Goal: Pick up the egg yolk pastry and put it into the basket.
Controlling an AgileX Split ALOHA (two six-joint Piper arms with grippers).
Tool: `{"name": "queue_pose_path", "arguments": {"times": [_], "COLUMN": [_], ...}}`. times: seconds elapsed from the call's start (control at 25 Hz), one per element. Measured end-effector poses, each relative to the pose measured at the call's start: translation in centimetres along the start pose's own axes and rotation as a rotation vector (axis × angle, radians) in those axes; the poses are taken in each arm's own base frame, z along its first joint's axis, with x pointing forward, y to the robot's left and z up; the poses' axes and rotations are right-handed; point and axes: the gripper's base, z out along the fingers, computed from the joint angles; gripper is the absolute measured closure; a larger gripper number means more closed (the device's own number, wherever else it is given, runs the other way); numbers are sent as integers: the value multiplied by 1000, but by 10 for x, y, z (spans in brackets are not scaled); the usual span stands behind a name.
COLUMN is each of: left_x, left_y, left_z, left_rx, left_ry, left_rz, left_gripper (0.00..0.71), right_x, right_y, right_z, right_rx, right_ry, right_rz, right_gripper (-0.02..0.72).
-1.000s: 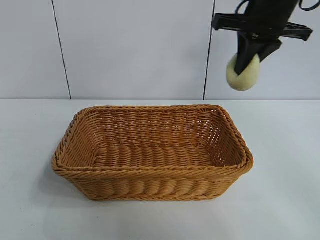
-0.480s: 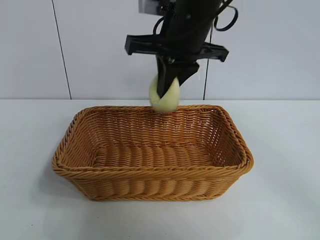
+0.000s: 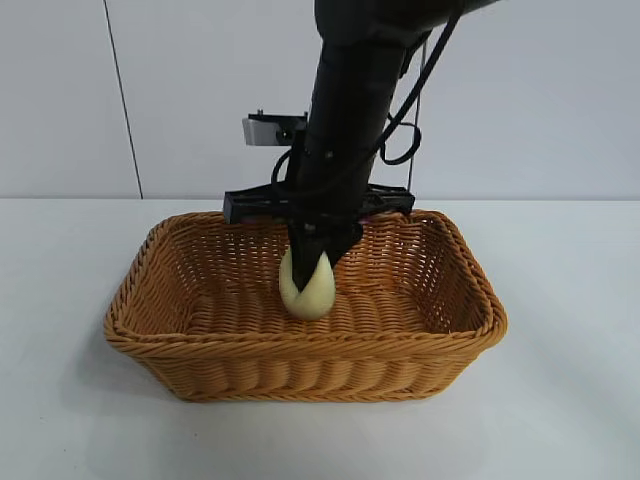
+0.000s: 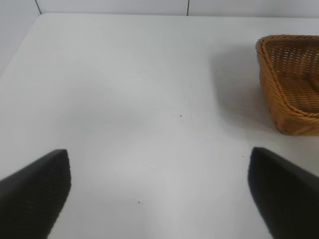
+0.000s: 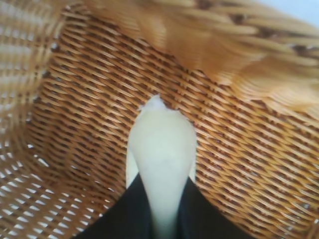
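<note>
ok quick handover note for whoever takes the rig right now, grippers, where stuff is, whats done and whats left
Right gripper: jaws shut on the egg yolk pastry, pointing down inside the basket, the pastry low over the woven floor near the middle.
Left gripper: jaws open, parked over bare table off to the basket's side, holding nothing.
Done: pastry picked up and carried into the basket.
Left: open the right jaws to release it, probably after easing a touch lower, then lift the arm clear. Whether the pastry already touches the bottom cannot be told.
</note>
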Motion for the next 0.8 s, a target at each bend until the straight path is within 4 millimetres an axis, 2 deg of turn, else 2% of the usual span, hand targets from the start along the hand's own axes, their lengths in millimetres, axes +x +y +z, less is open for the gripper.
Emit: {"name": "queue_pose_path", "arguments": {"times": [0.04, 0.12, 0.28, 0.36, 0.48, 0.68, 0.8], "left_x": [0, 0, 0, 0, 0, 0, 0], "left_y": [0, 0, 0, 0, 0, 0, 0], "left_z": [0, 0, 0, 0, 0, 0, 0], "left_rx": [0, 0, 0, 0, 0, 0, 0], "left_ry": [0, 0, 0, 0, 0, 0, 0], "left_rz": [0, 0, 0, 0, 0, 0, 0], "left_gripper": [18, 18, 18, 18, 18, 18, 18], "right_x": [0, 0, 0, -1, -8, -22, -32], "right_y": [0, 0, 0, 2, 3, 1, -7], "right_z": [3, 4, -1, -10, -40, -99, -122], "right_rx": [1, 1, -3, -3, 32, 140, 155], "right_ry": [7, 9, 1, -6, -47, -136, -211], "right_rz": [-2, -4, -28, -53, -97, -118, -80], "right_gripper": [620, 528, 141, 59, 20, 15, 15]}}
